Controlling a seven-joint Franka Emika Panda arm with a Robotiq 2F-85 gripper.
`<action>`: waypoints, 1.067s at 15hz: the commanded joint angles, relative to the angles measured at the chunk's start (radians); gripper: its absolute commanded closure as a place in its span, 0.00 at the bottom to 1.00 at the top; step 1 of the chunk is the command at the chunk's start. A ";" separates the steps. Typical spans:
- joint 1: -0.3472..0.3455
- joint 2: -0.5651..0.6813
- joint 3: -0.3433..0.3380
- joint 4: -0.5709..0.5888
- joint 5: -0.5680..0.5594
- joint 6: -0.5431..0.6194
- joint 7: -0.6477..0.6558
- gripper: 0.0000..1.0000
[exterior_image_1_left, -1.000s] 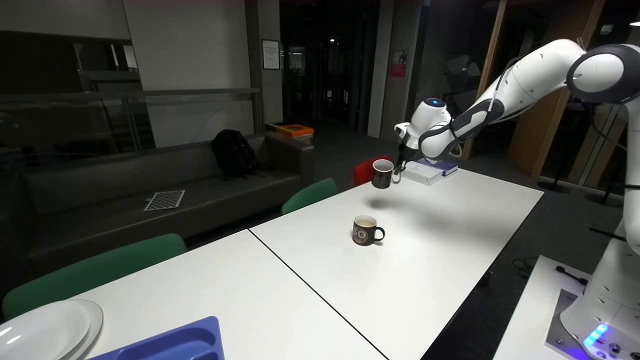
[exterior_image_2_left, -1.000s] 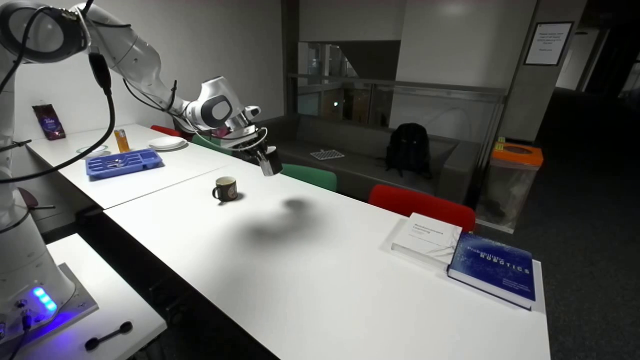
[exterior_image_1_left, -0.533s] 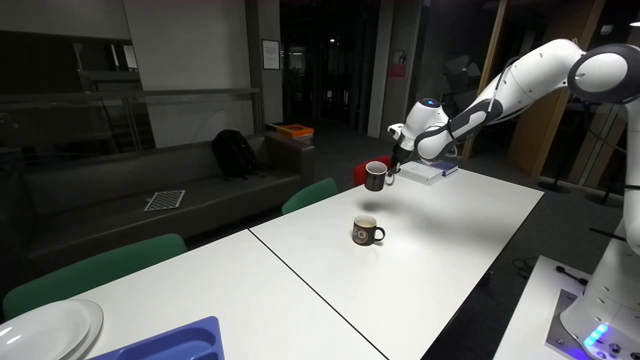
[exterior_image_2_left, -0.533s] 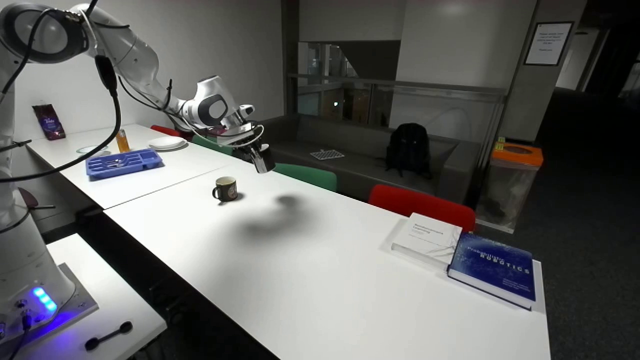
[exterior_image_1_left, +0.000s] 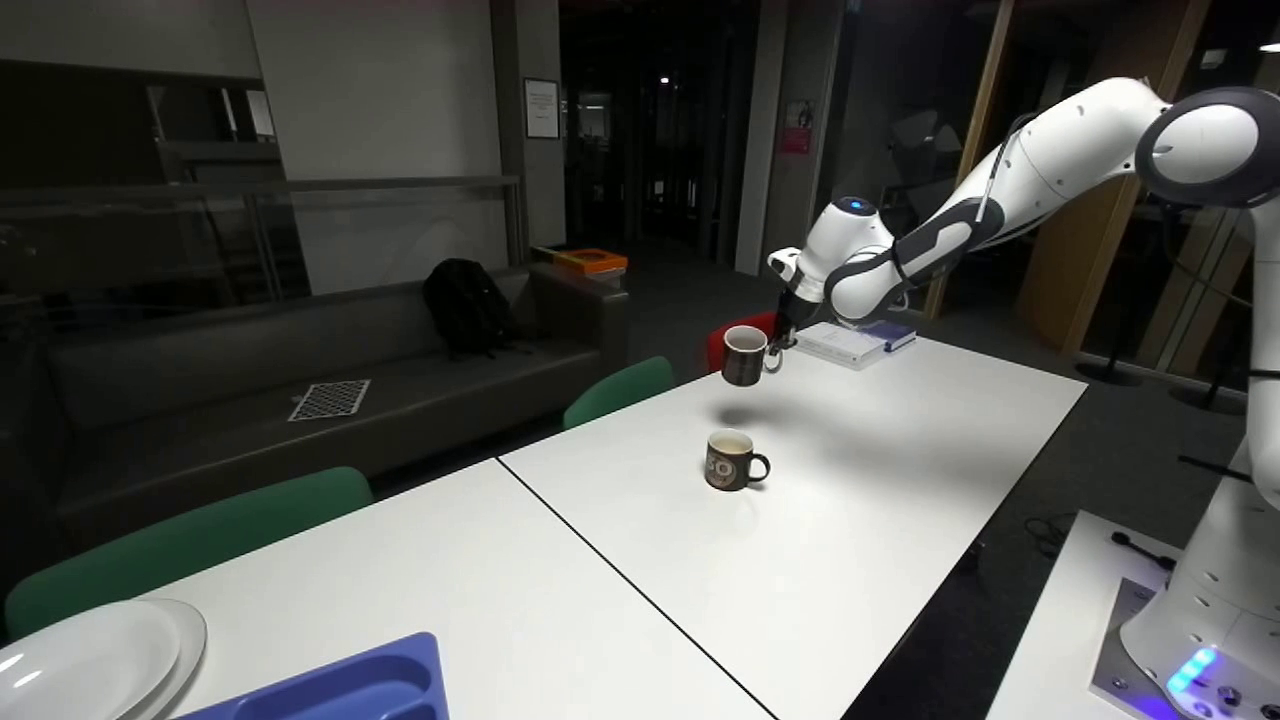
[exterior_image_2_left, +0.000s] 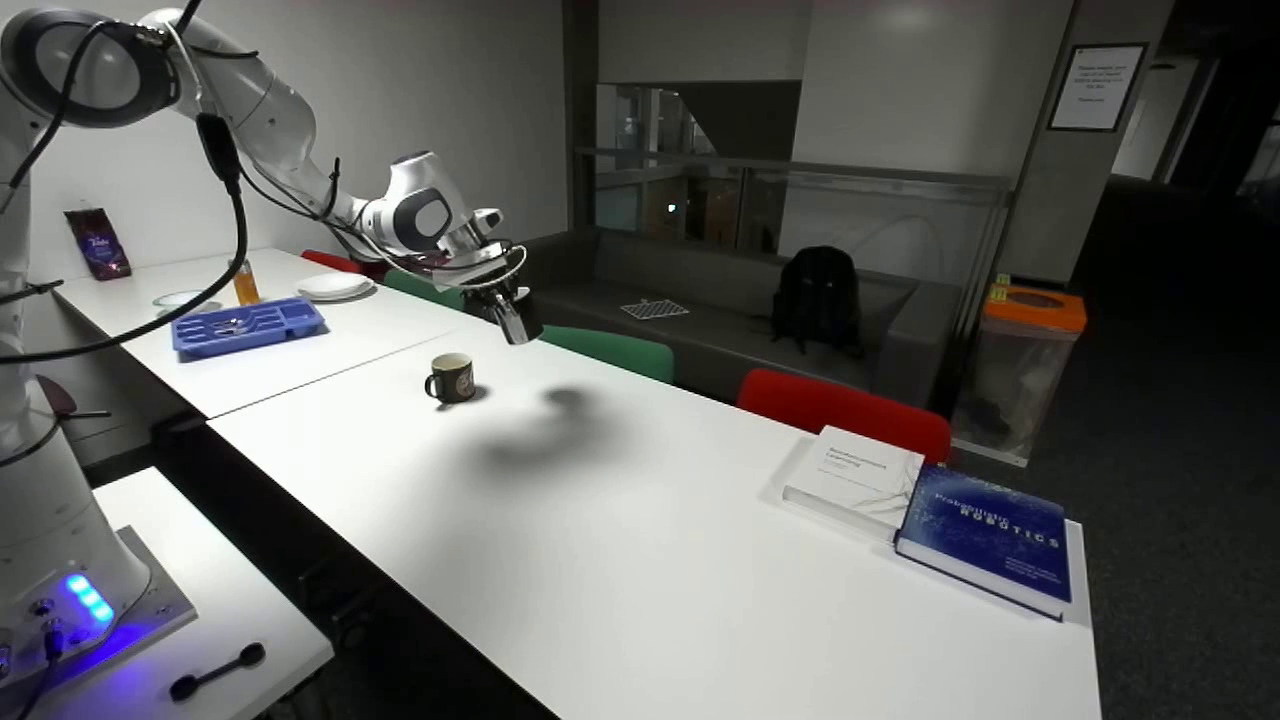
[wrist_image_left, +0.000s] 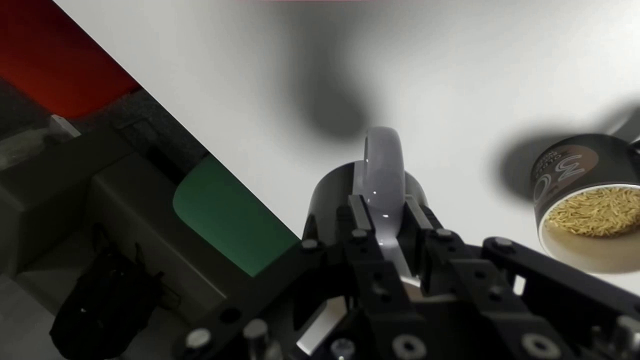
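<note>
My gripper (wrist_image_left: 386, 212) is shut on the pale handle of a dark mug (wrist_image_left: 327, 200). The fingers press on both sides of the handle. In both exterior views the held mug (exterior_image_1_left: 742, 362) (exterior_image_2_left: 521, 322) is raised above the white table (exterior_image_1_left: 880, 440), and its shadow lies below it. A second dark mug (exterior_image_1_left: 727, 468) with a printed design stands upright on the table; it also shows in an exterior view (exterior_image_2_left: 455, 380). In the wrist view this mug (wrist_image_left: 575, 162) is to the right and holds yellowish grains. The inside of the held mug is mostly hidden there.
A blue cutlery tray (exterior_image_2_left: 250, 330), white plates (exterior_image_2_left: 335, 287) and an amber container (exterior_image_2_left: 244, 285) are on the table's far end. A white book (exterior_image_2_left: 855, 475) and a blue book (exterior_image_2_left: 985, 535) lie at the opposite end. Green (exterior_image_1_left: 620, 392) and red chairs (exterior_image_2_left: 845, 405) line one edge.
The arm and the held mug have shifted left in both exterior views, at about the same height. The standing mug has not moved. The grip stays shut.
</note>
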 joint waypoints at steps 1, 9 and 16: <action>-0.001 0.000 0.002 0.001 -0.005 -0.001 0.006 0.80; 0.001 0.003 0.001 0.000 -0.009 0.000 0.008 0.95; 0.047 0.006 -0.051 -0.004 -0.085 0.014 0.103 0.95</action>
